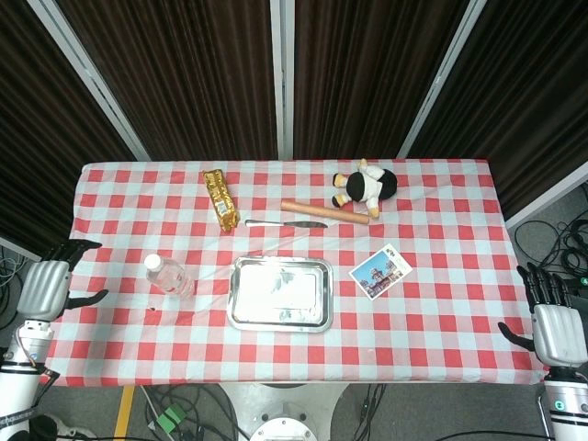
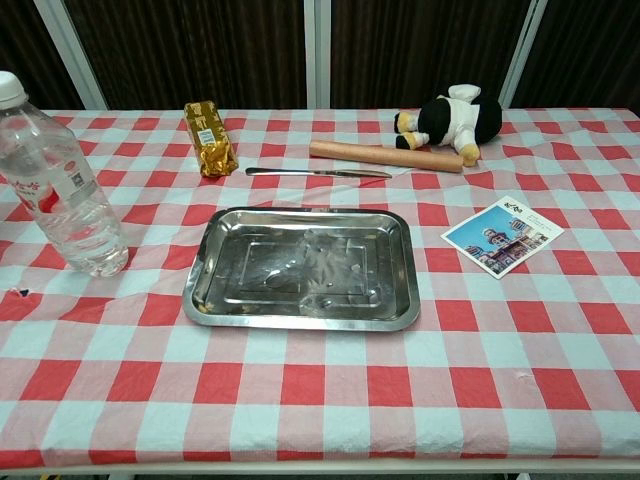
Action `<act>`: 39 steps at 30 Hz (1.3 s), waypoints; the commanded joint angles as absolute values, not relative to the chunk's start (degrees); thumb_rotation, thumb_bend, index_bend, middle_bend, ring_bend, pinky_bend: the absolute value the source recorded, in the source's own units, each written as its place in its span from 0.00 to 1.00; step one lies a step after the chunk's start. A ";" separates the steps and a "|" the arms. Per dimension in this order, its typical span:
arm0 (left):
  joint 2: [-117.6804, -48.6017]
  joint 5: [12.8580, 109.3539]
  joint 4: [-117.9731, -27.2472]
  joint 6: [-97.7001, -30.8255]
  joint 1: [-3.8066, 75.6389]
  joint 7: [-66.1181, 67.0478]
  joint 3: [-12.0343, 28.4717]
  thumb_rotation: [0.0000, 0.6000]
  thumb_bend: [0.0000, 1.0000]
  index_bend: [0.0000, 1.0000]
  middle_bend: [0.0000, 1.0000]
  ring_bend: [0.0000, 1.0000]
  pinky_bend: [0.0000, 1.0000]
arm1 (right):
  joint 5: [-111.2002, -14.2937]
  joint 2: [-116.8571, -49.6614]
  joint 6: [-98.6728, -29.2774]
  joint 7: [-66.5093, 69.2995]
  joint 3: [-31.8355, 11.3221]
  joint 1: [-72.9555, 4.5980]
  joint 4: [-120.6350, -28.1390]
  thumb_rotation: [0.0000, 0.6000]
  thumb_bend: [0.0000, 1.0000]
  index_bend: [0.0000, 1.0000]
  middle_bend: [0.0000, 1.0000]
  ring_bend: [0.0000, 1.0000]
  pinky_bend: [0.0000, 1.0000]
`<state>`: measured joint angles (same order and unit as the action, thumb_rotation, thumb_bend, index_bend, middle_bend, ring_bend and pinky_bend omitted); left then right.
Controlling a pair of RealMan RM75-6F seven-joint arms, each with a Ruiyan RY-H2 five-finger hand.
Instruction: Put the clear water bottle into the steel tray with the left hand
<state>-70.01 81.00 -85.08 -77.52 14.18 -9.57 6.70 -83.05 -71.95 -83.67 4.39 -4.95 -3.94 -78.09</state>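
Bottle upright left of centre tray, red label print unreadable, left hand and right hand spread, empty, at lower frame edges.

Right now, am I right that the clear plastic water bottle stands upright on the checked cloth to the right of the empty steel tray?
Not quite: the clear plastic water bottle stands upright on the checked cloth to the left of the empty steel tray, not the right. The chest view shows this plainly, and the head view agrees.
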 commanded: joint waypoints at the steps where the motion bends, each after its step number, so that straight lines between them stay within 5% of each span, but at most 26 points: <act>1: -70.31 80.60 -85.02 -77.32 14.19 -10.09 6.83 1.00 0.06 0.31 0.35 0.22 0.23 | -82.72 -71.82 -83.60 4.59 -5.19 -3.95 -78.11 1.00 0.10 0.03 0.03 0.00 0.00; 18: -71.15 77.94 -86.08 -74.38 13.40 -17.83 6.45 1.00 0.04 0.31 0.35 0.22 0.23 | -82.65 -72.14 -82.89 4.71 -5.02 -4.18 -77.41 1.00 0.10 0.03 0.03 0.00 0.00; 23: -72.11 78.48 -87.80 -71.01 12.96 -29.94 5.21 1.00 0.00 0.30 0.35 0.21 0.23 | -82.71 -72.22 -82.90 4.96 -4.95 -4.14 -77.26 1.00 0.10 0.03 0.03 0.00 0.00; 32: -77.85 82.16 -80.07 -72.76 13.58 -44.57 5.94 1.00 0.00 0.17 0.18 0.10 0.21 | -82.76 -72.45 -82.72 5.05 -4.79 -4.15 -76.74 1.00 0.10 0.03 0.03 0.00 0.00; 39: -79.24 82.05 -79.18 -71.30 14.58 -48.62 6.26 1.00 0.00 0.16 0.16 0.10 0.21 | -82.51 -72.67 -82.07 4.95 -4.73 -4.35 -76.44 1.00 0.10 0.03 0.03 0.00 0.00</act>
